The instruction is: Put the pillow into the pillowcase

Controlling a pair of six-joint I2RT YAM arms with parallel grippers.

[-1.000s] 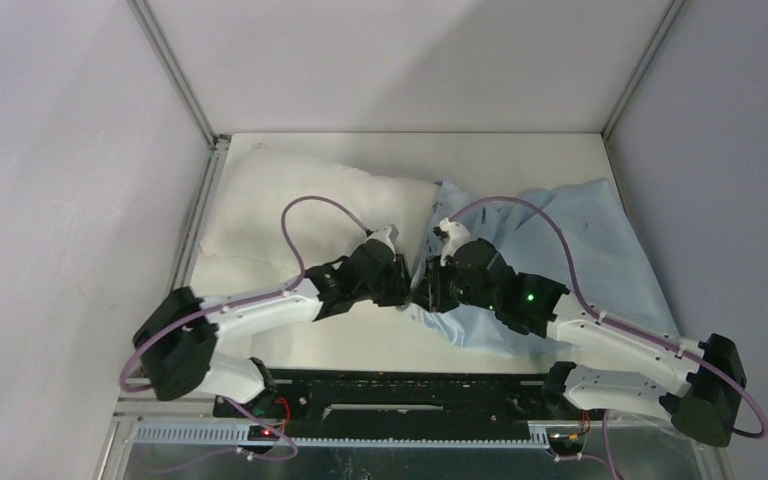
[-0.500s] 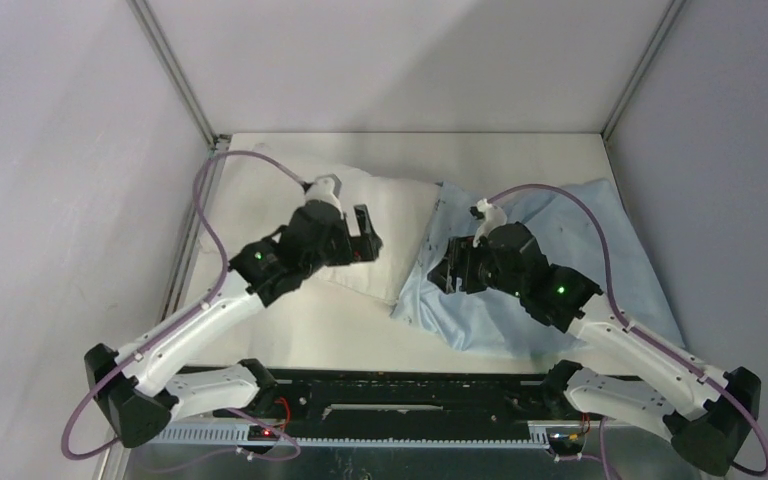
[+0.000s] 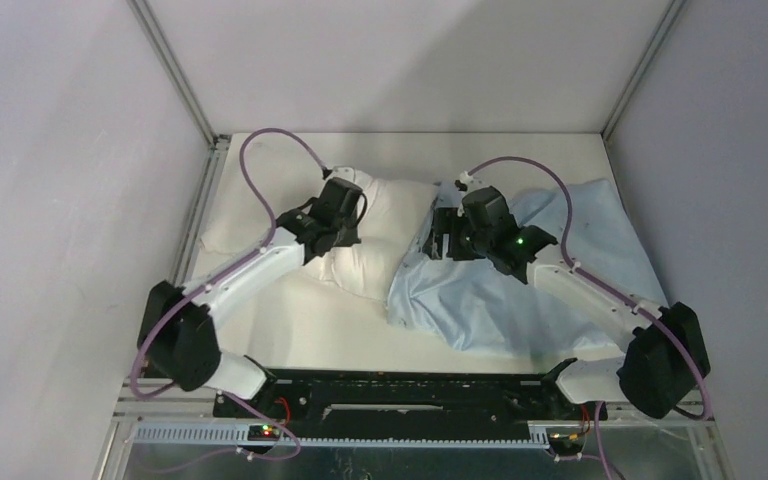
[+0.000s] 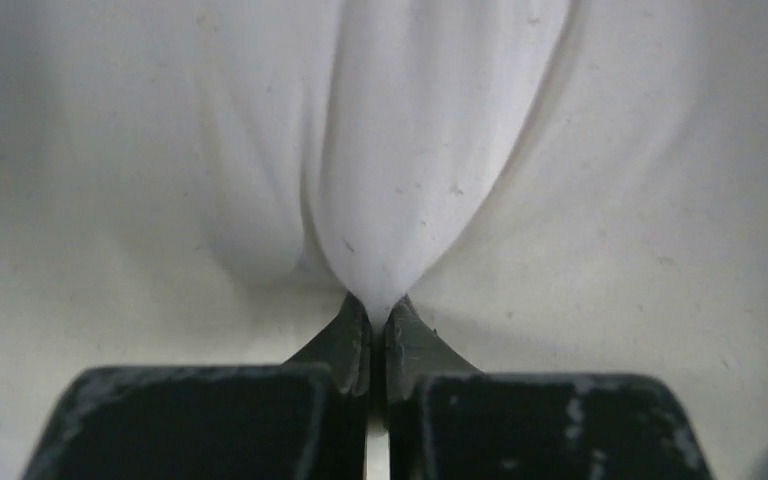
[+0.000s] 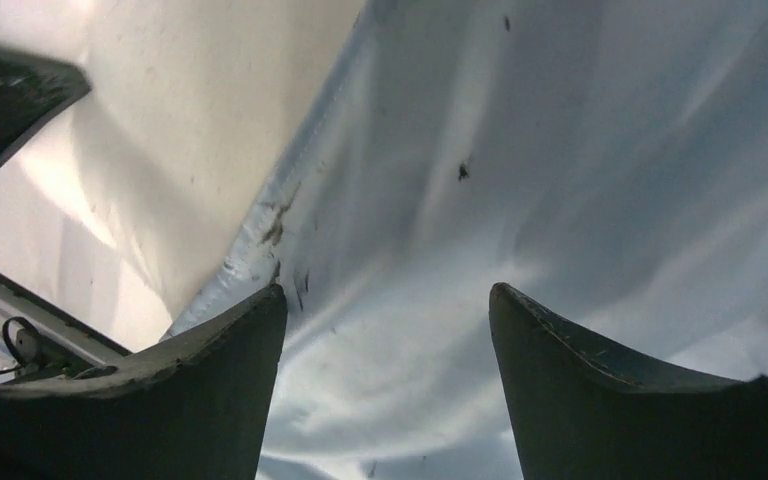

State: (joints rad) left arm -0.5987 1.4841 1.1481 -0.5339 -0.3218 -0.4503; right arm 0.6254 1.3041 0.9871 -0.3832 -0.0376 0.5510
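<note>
The plump white pillow [image 3: 385, 240] lies across the left half of the tabletop [image 3: 300, 330], its right end touching the wrinkled light blue pillowcase [image 3: 590, 230] that spreads over the right half. The left arm [image 3: 240, 275] reaches up from the near left corner, and the left tool [image 3: 348, 218] is down on the pillow's middle. The right arm [image 3: 600, 295] crosses over the pillowcase, and the right tool [image 3: 443, 238] sits at the pillowcase's left edge, just beside the pillow. The two tools are near each other but apart

I'm working in a robot lab cell: plain grey wall panels [image 3: 60, 150] and silver aluminium struts [image 3: 172, 72] enclosing my white tabletop [image 3: 290, 330].
</note>
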